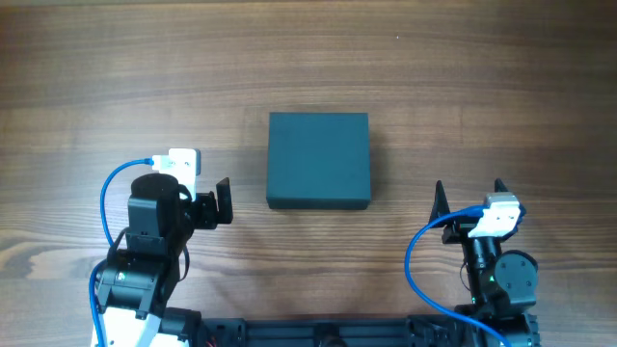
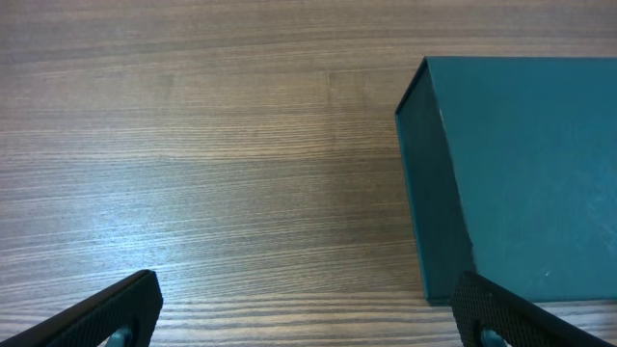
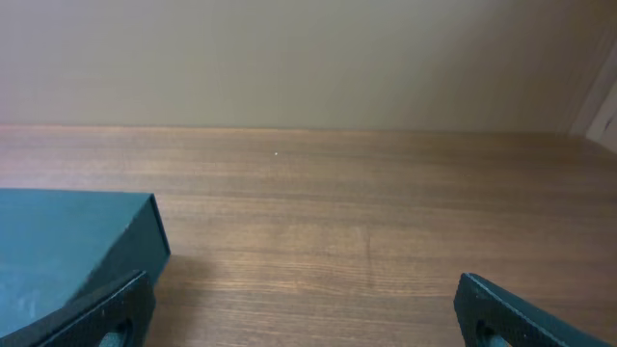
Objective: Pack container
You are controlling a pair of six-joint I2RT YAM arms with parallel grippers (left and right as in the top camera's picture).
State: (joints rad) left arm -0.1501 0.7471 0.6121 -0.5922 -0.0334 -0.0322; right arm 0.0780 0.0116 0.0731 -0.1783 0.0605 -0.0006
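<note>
Closed container (image 1: 318, 159) sits mid-way across the worktop (image 1: 96, 77), between my two arms.
I see the left tool (image 1: 224, 202) and right tool (image 1: 469, 188) each spread wide, holding nothing, near it but not touching.

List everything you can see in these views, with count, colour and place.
container: one, dark teal-grey, middle of the table, top closed, nothing touching it
table: one, brown wood grain, under everything
wall: one, beige, behind the table's far edge in the right wrist view
cables: two, blue, one looped on each arm
left arm: one, black with a white part, near edge, left of the container
right arm: one, black with a white part, near edge, right of the container
left gripper: one, black, open, empty, beside the container
right gripper: one, black, open, empty, clear of the container
</note>
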